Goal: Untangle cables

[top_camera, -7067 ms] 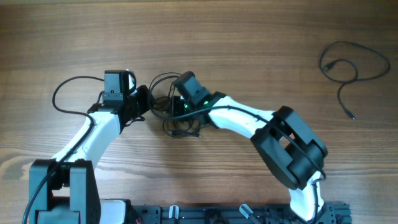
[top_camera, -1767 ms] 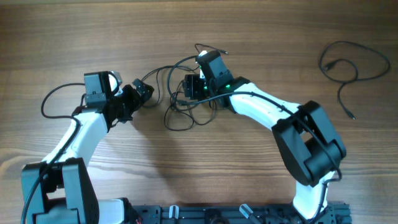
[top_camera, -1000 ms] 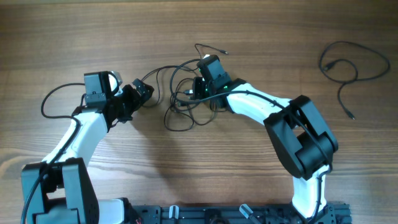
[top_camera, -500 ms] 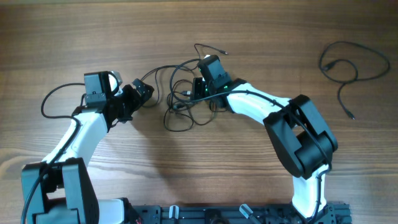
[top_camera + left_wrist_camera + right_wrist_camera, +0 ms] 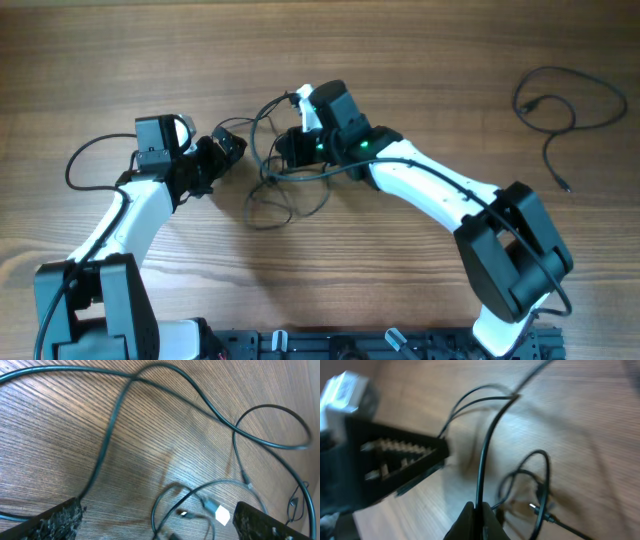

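One strand of the cables (image 5: 272, 190) is pinched in the closed right tool (image 5: 478, 510), apparently so it can be drawn from the bunch lying on the desk (image 5: 400, 60). The left tool (image 5: 228, 148) is spread wide and empty, just beside the bunch.

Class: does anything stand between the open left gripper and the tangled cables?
Nothing visible does. The left gripper is open, with only bare table and strands of the cables ahead; the right gripper pinches one strand.
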You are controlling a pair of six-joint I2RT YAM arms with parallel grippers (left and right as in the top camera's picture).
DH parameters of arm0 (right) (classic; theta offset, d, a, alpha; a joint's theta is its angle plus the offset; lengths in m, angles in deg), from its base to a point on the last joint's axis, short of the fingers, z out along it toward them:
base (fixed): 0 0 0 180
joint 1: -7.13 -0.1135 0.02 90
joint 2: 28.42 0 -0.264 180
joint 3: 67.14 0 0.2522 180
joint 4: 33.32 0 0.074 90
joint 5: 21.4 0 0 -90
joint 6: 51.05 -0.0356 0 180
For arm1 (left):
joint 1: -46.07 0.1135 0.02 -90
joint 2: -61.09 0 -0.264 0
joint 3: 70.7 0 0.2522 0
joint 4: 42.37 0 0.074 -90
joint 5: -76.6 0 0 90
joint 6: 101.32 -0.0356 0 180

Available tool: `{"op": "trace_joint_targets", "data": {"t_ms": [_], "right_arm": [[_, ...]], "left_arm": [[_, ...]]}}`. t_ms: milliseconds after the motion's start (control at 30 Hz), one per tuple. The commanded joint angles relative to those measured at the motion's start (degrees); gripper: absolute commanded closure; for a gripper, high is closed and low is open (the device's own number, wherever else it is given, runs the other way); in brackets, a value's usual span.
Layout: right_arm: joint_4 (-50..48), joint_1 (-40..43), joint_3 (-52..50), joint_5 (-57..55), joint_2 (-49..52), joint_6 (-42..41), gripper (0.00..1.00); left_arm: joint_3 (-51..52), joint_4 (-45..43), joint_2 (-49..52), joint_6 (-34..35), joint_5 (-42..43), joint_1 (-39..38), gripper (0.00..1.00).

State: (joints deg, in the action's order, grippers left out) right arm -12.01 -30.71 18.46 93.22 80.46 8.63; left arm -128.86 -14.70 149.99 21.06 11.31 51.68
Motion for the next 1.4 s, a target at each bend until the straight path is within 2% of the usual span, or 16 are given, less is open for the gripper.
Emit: {"op": "trace_joint_targets", "data": {"t_ms": [0, 267, 333, 467, 600, 733, 867, 967, 1167, 1233, 1367], "right_arm": [[3.72, -1.20, 0.70, 2.43, -0.48, 1.95, 0.96], [15.47, -1.07, 0.70, 2.16, -0.48, 2.64, 0.95], [17.27, -1.03, 0.70, 2.19, -0.48, 3.26, 0.96], [20.46, -0.74, 0.70, 0.50, -0.48, 3.23, 0.96], [25.29, -0.09, 0.70, -5.25, -0.46, 3.15, 0.96], [29.57, 0.76, 0.68, -5.29, -0.46, 3.17, 0.96], [30.49, 0.79, -0.33, -3.41, -0.35, 3.17, 0.96], [30.16, 0.79, -0.72, -2.80, 0.22, 3.13, 0.96], [28.96, 0.79, -0.72, -2.71, 2.67, 3.13, 0.96], [28.70, 0.79, -0.72, -2.67, 3.23, 3.10, 0.96], [28.70, 0.79, -0.72, -2.69, 3.39, 3.13, 0.96]], "left_arm": [[0.42, 0.04, -0.42, -0.26, -0.76, -0.31, 0.01], [0.42, 0.02, -0.42, -0.26, -0.76, -0.31, 0.01], [0.42, 0.04, -0.42, -0.28, -0.74, -0.31, 0.05], [0.42, 0.46, -0.42, -2.71, -0.72, -0.35, 0.21], [0.42, 1.11, -0.42, -5.14, 0.96, -0.68, 0.24], [0.42, 2.08, -0.42, -4.94, 1.40, -2.51, 0.27], [-0.61, 7.98, -0.42, -4.79, 1.38, -5.49, 0.30], [-0.98, 13.68, -0.42, -4.83, 1.42, -8.92, 0.27], [-1.07, 19.54, -0.42, -5.01, 1.40, -14.60, 0.27], [-1.05, 20.06, -0.42, -4.98, 1.40, -15.82, 0.40], [-1.05, 19.54, -0.39, -4.94, 0.92, -17.14, 0.80]]}}
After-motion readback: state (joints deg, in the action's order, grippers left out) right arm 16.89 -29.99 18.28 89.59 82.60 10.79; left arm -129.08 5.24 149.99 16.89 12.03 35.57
